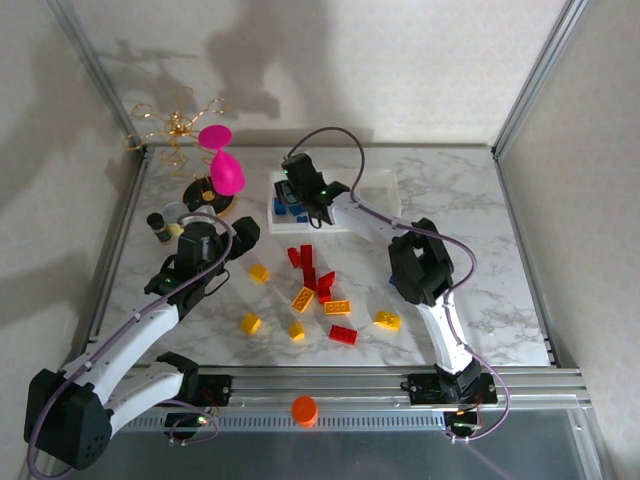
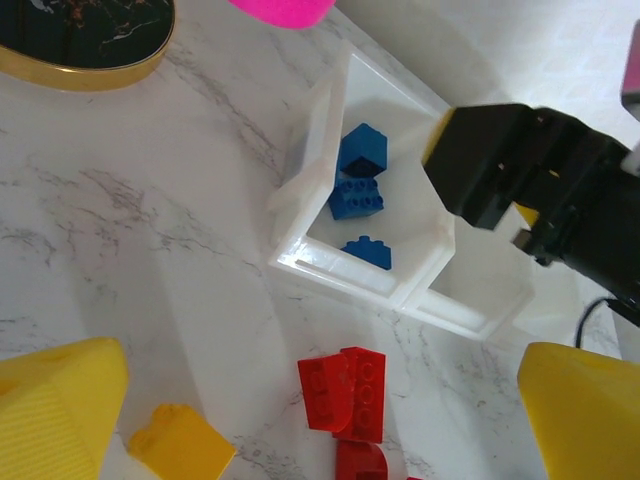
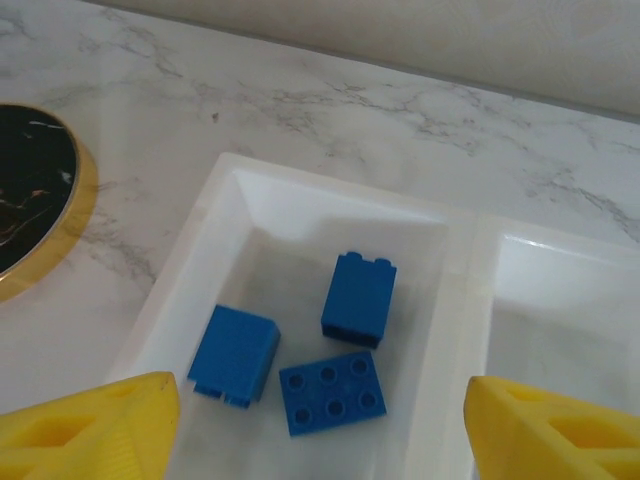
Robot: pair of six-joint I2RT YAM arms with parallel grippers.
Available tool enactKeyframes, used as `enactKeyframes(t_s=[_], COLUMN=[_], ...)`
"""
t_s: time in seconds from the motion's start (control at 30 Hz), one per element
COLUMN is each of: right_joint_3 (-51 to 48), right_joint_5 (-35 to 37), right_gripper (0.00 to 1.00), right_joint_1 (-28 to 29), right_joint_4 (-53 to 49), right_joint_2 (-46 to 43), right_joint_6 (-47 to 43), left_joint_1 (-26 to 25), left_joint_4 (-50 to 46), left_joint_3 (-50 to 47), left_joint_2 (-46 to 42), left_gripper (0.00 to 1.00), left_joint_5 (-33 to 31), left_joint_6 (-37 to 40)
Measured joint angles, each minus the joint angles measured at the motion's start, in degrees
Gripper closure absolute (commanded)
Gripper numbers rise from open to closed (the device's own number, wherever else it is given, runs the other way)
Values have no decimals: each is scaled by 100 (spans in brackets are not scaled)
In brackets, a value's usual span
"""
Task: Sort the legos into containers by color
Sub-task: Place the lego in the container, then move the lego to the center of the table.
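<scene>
Four blue legos lie in the left bin of the containers. My right gripper hovers straight above that bin, open, its yellow fingertips wide apart and empty. In the top view it is over the left end of the containers. Red legos and yellow legos lie scattered mid-table. My left gripper is open above bare table, left of the red legos, beside a yellow lego. In the left wrist view the blue legos show in the bin.
A black, gold-rimmed round plate with a pink object stands back left, next to a gold wire ornament and a small can. An orange cap rests on the front rail. Walls enclose the table.
</scene>
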Motion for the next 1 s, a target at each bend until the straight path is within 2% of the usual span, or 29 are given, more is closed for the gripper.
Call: enactKeyframes(t_s=[0.2, 0.33, 0.53, 0.8, 1.0], right_joint_3=[-1360, -2376, -3797, -5243, -5668], right_joint_5=[-76, -153, -144, -286, -638], right_gripper=[21, 20, 19, 16, 16], right_joint_1=[-33, -155, -302, -424, -734], right_joint_4=[118, 197, 133, -105, -254], right_joint_2=[-1381, -2308, -3226, -3910, -4019], right_joint_6=[326, 664, 1123, 1624, 1665], left_joint_1=[-190, -501, -968, -1357, -1532], left_joint_4=[-7, -11, 44, 404, 442], left_joint_3=[81, 85, 81, -173, -223], left_joint_2=[-26, -7, 170, 341, 527], left_gripper=[0, 0, 0, 0, 0], left_joint_5=[107, 125, 138, 138, 111], left_joint_6=[70, 109, 98, -105, -181])
